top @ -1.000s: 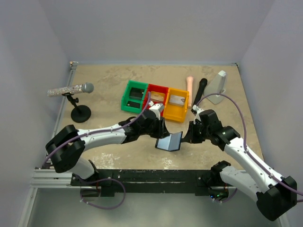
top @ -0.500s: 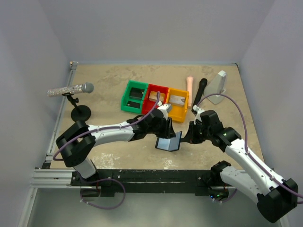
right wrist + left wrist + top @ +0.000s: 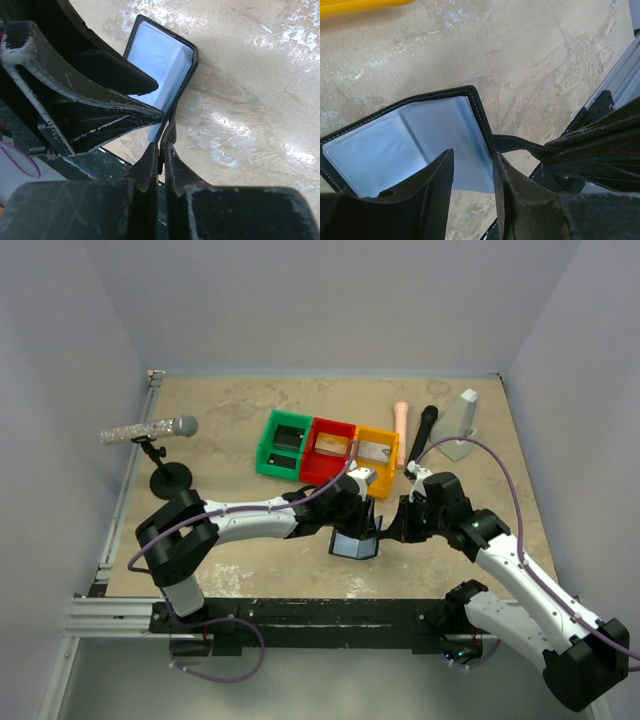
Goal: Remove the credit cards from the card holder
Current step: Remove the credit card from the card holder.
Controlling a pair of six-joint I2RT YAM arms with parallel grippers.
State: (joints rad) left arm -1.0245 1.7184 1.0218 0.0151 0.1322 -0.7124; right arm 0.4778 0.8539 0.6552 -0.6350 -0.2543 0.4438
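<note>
Card extraction: right gripper (image 3: 161, 149), pinched shut on the side tab (image 3: 170, 131), steadies the card holder (image 3: 395, 145); left gripper (image 3: 472, 165), half-open and empty, straddles its cover. Next, it must find a card edge.

Count on the desk (image 3: 220, 405): one card holder, three bins, four cards, two microphones, two oddments, two arms.

One black card holder (image 3: 352, 544). Three joined bins: one green (image 3: 268, 456), one red (image 3: 335, 424), one yellow (image 3: 368, 482). Four credit cards in the bins: two dark (image 3: 289, 437), one tan (image 3: 330, 445), one silvery (image 3: 374, 451). One glittery microphone (image 3: 150, 430) on a stand, one black microphone (image 3: 424, 428) lying flat. One pink cylinder (image 3: 401, 425), one grey wedge (image 3: 462, 422). One left arm (image 3: 245, 518) and one right arm (image 3: 515, 565), carrying one left pincer (image 3: 363, 530) and one right pincer (image 3: 388, 533).
</note>
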